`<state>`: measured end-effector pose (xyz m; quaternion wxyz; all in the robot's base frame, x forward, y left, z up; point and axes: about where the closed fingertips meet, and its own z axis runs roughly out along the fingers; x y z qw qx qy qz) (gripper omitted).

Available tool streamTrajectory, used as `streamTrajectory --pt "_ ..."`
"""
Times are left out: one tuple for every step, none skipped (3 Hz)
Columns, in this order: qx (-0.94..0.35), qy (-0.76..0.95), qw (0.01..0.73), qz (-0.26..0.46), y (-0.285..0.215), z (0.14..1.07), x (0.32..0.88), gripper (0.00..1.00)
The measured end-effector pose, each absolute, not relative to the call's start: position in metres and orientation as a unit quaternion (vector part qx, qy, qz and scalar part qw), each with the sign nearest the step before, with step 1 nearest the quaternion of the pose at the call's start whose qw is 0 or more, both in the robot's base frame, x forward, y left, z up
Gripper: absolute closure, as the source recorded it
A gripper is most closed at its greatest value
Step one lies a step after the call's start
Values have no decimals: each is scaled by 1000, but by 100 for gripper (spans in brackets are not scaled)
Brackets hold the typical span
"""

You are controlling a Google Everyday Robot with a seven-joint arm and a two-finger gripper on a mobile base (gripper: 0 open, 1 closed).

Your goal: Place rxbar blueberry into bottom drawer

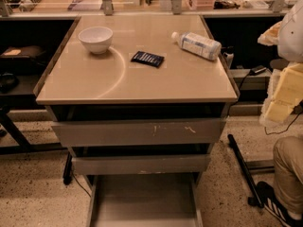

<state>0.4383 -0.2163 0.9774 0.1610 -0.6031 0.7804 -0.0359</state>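
Small flat navy-blue rxbar blueberry (147, 59) sits on the beige tabletop (94, 84), room all round, well off its edges. Wide grey metal bottom drawer (142, 202) hangs open, front cut off. The gripper is at the right edge of the shot, grip unknown.

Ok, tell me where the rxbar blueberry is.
Camera view: the rxbar blueberry lies on the table, between the white bowl on its left and the bottle on its right; the tool is partly in view at the right edge.

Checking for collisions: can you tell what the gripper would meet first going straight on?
No: the gripper is not moving, so its heading cannot be told. The rxbar blueberry lies untouched on the table top.
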Motion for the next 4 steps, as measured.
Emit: streamTrajectory --pt "-603 780 161 -36 -216 977 438 0" --pt "-598 781 176 -37 -216 978 447 0" --pt "-602 769 211 -28 -204 973 464 0" --pt "-608 748 266 -2 -188 968 489 0"
